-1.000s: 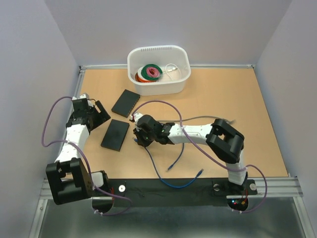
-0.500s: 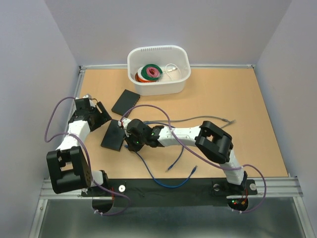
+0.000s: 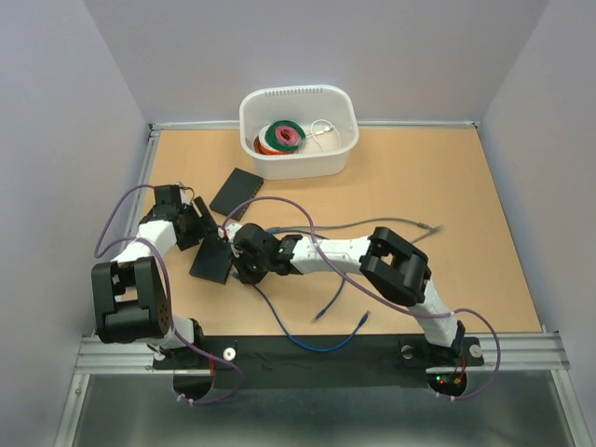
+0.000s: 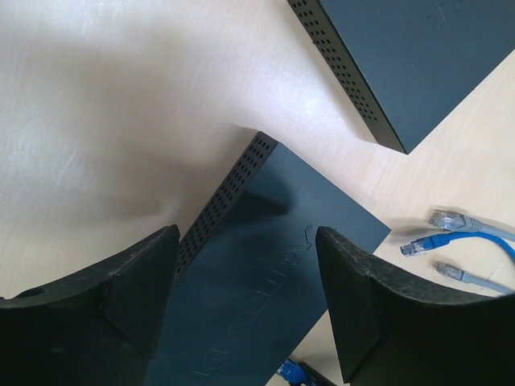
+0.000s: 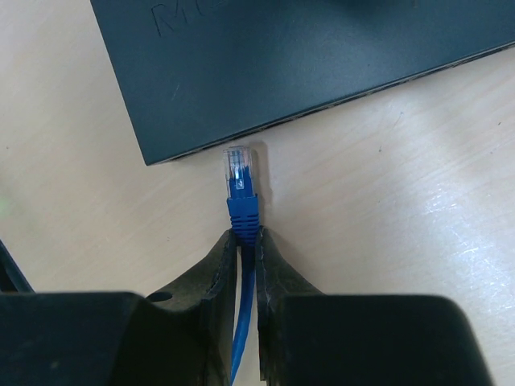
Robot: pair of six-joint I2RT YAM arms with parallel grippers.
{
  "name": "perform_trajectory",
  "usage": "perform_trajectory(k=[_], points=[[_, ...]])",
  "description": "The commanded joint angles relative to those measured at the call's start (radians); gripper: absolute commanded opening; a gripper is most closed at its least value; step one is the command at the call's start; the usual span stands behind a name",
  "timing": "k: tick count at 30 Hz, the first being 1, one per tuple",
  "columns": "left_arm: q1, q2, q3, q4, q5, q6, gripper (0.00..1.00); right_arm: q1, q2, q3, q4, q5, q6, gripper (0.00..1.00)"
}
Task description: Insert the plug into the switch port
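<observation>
The near black switch (image 3: 212, 257) lies flat at the table's left; it also shows in the left wrist view (image 4: 265, 273) and the right wrist view (image 5: 306, 64). My left gripper (image 3: 193, 229) is open, its fingers (image 4: 129, 281) on either side of the switch's far corner, above it (image 4: 245, 245). My right gripper (image 3: 244, 264) (image 5: 245, 240) is shut on the blue cable just behind the blue plug (image 5: 241, 189). The plug's clear tip points at the switch's side edge, a small gap short of it, near a corner. The ports are not visible.
A second black switch (image 3: 237, 192) lies farther back. The blue cable (image 3: 298, 337) trails toward the front edge. A grey cable (image 3: 372, 223) and loose plugs (image 4: 451, 221) lie to the right. A white basket (image 3: 298, 159) with coiled cables stands at the back.
My right gripper has moved left with the blue plug to the near switch's edge. My left gripper has swung right and down over the switch's far corner.
</observation>
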Motion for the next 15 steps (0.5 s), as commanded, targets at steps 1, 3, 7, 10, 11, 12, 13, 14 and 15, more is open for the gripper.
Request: perform_trajectory(k=[1,3,7,10,11,12,13,14,15], points=[[-0.017,-0.013,-0.003,0.008,0.012,0.006,0.79,0.009,0.019,0.059,-0.020,0.027,-0.010,0.00],[-0.024,-0.011,0.000,0.005,0.012,0.004,0.79,0.009,0.023,0.065,-0.023,0.036,-0.012,0.01],[-0.037,-0.004,0.000,0.007,0.014,0.004,0.79,0.010,0.026,0.087,-0.035,0.051,-0.013,0.00],[-0.043,-0.002,0.000,0.005,0.015,0.004,0.79,0.009,0.028,0.102,-0.043,0.073,-0.013,0.00],[-0.047,-0.002,-0.002,0.007,0.015,0.004,0.79,0.009,0.031,0.108,-0.048,0.084,-0.013,0.01],[-0.047,-0.004,0.000,0.005,0.015,0.004,0.79,0.009,0.032,0.118,-0.049,0.085,-0.012,0.00],[-0.051,-0.002,0.000,0.005,0.017,0.004,0.79,0.009,0.035,0.122,-0.049,0.087,-0.012,0.01],[-0.054,-0.001,0.000,0.005,0.017,0.006,0.79,0.009,0.037,0.128,-0.052,0.090,-0.012,0.00],[-0.058,-0.001,0.001,0.005,0.018,0.006,0.79,0.010,0.040,0.138,-0.055,0.085,-0.010,0.01]])
